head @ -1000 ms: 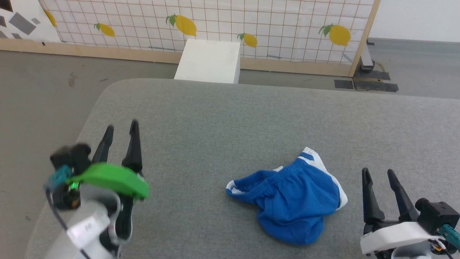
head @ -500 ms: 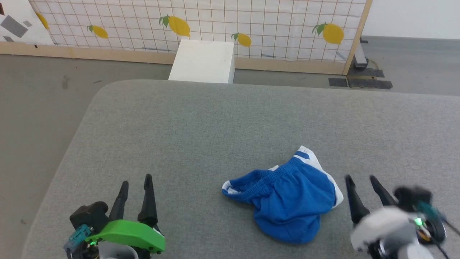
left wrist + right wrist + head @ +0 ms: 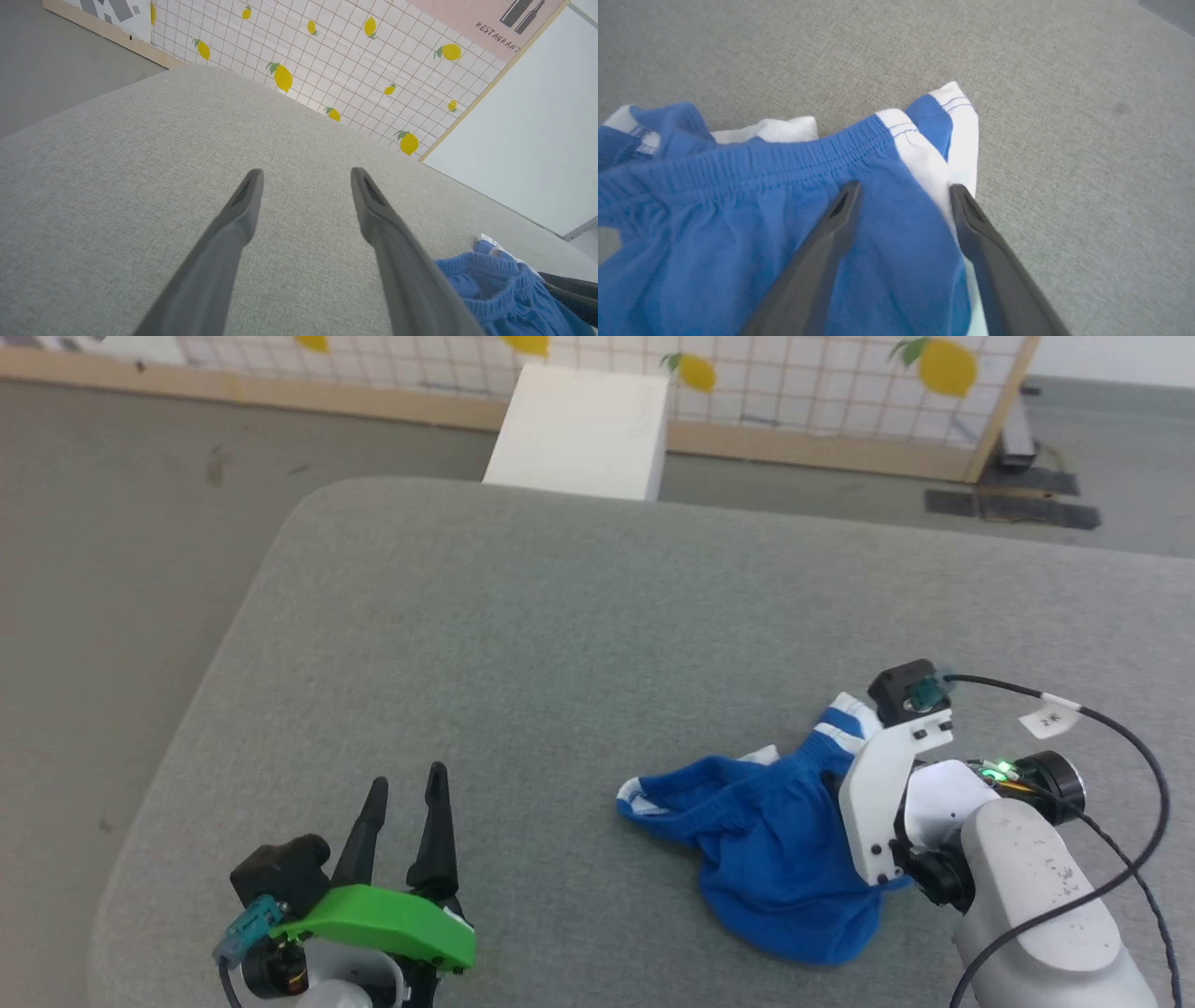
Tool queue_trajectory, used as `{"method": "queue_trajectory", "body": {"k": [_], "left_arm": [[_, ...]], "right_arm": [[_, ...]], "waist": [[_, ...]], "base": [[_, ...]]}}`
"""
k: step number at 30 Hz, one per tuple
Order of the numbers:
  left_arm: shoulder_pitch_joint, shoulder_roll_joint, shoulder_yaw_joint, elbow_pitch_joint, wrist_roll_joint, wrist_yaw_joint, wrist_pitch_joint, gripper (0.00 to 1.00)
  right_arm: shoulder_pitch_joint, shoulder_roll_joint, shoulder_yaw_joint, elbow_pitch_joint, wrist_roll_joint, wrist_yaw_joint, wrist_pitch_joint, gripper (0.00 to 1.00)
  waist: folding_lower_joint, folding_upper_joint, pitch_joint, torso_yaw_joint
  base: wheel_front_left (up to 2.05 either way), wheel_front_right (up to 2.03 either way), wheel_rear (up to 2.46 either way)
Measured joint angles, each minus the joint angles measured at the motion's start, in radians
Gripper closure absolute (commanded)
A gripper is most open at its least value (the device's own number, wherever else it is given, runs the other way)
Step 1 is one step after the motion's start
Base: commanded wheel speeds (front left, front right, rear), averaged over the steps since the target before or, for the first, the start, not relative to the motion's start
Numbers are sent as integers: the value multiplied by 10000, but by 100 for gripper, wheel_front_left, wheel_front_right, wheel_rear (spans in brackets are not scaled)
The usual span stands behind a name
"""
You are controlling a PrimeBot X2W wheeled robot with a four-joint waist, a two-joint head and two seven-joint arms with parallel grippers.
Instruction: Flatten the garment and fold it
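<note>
The garment (image 3: 766,849) is a crumpled royal-blue heap with white stripes, lying on the grey table (image 3: 560,644) at the near right. My right arm's white wrist (image 3: 882,793) leans over the garment's right side and hides the fingers in the head view. In the right wrist view my right gripper (image 3: 903,189) is open, its fingers straddling the blue cloth and white side stripe (image 3: 924,158) just below the gathered waistband (image 3: 784,161). My left gripper (image 3: 406,786) is open over bare table at the near left, well apart from the garment (image 3: 504,289).
A white box (image 3: 579,429) stands on the floor beyond the table's far edge, in front of a lemon-patterned panel (image 3: 840,392). The table's rounded corner (image 3: 308,513) is at the far left. A black cable (image 3: 1120,737) loops off my right wrist.
My right gripper swung forward and left from beside the garment to over its right side. The left gripper drew back toward me, then held. The head camera tilted down.
</note>
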Motion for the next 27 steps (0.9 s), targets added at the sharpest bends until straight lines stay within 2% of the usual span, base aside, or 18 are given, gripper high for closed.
{"method": "queue_trajectory", "body": {"k": [5,6,7,8,15,18,22,27], "left_arm": [[-62,-173,171,148,274,-222,0,0],[-62,-201,230,190,301,-230,0,0],[-61,-217,278,211,307,-268,0,0],[-61,-234,328,236,318,-309,2,0],[-61,-418,558,320,433,-487,0,0],[-62,-472,617,320,502,-554,0,0],[-79,-516,679,343,554,-650,0,0],[-269,-598,681,464,593,-742,0,0]], "right_arm": [[-182,-144,65,447,-92,0,54,0],[-205,-142,58,499,-79,0,36,7],[-211,-140,58,506,-77,0,-15,62],[-219,-138,65,510,-61,0,-121,100],[-768,-52,280,255,245,0,-1083,100],[-1334,138,721,35,435,-2,-1521,100],[-2121,357,2105,-48,1112,0,-2197,100],[-2694,378,4215,58,3158,0,-2905,98]], "waist": [[0,0,327,331],[0,0,377,387],[0,0,416,421],[0,0,455,460],[0,0,422,539],[0,0,406,558],[0,0,468,578],[0,0,566,700]], "base": [[0,0,0],[0,0,0],[0,0,0],[0,0,0],[0,0,0],[0,0,0],[0,0,0],[0,0,0]]}}
